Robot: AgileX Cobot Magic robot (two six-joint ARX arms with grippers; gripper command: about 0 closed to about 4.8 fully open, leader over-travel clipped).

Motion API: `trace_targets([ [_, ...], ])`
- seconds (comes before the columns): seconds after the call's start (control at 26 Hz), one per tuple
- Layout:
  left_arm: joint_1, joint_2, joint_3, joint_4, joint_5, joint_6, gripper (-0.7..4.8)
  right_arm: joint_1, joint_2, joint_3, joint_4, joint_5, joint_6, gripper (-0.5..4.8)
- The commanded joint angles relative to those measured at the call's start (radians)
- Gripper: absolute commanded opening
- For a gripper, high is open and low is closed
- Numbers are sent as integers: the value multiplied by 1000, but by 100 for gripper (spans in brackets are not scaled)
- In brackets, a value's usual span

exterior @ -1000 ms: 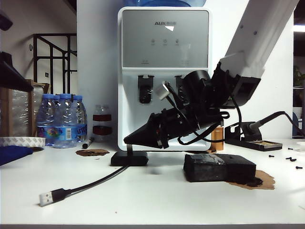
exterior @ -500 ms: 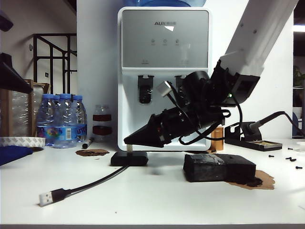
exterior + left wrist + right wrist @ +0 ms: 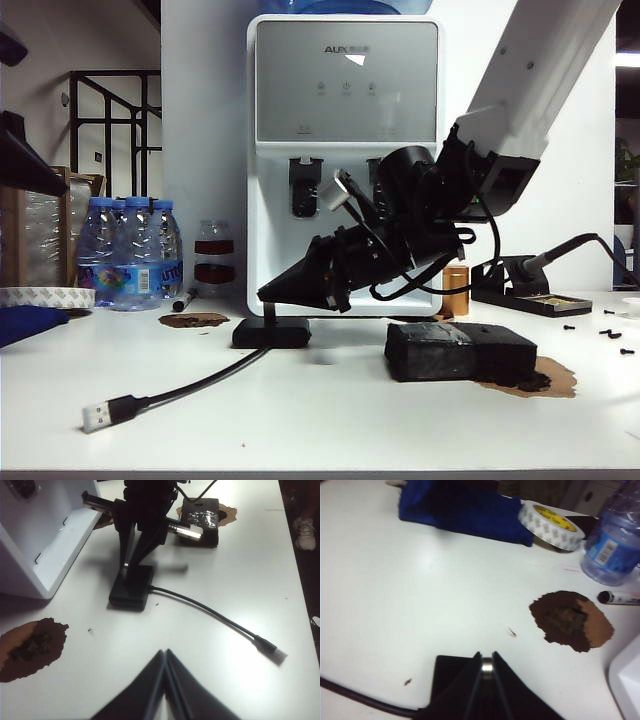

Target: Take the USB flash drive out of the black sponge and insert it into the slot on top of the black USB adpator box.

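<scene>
The right gripper (image 3: 268, 296) slants down, jaws closed together; the left gripper (image 3: 164, 655) hangs pressed closed, above the table.

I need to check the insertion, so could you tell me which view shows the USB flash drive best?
The right wrist view: the USB flash drive sits between the right gripper jaws above the black USB adpator box. Exterior shows only a sliver; left wrist hardly shows it.

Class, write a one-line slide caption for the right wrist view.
Right gripper, fingers shut on the USB flash drive, poised over the black USB adpator box.

One black USB adpator box (image 3: 271, 332), one black sponge (image 3: 460, 352), perhaps three bottles (image 3: 132, 250)
</scene>
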Motion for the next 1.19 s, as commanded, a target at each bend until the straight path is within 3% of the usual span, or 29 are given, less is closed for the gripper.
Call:
trace_targets([
  [0.04, 2, -2, 2, 3, 7, 11, -4, -8, 8, -2, -52, 15, -2, -4],
  [0.23, 2, -2, 2, 5, 7, 11, -4, -9, 2, -2, -103, 5, -1, -4],
  [0.38, 1, -2, 2, 4, 7, 11, -4, -9, -6, -1, -121, -100, 0, -4],
  [0.58, 1, -2, 2, 3, 7, 11, -4, -8, -6, -1, -121, -106, 33, -4],
  [1.19, 1, -2, 2, 0, 7, 11, -4, -18, -5, 1, -99, 44, -55, -4],
])
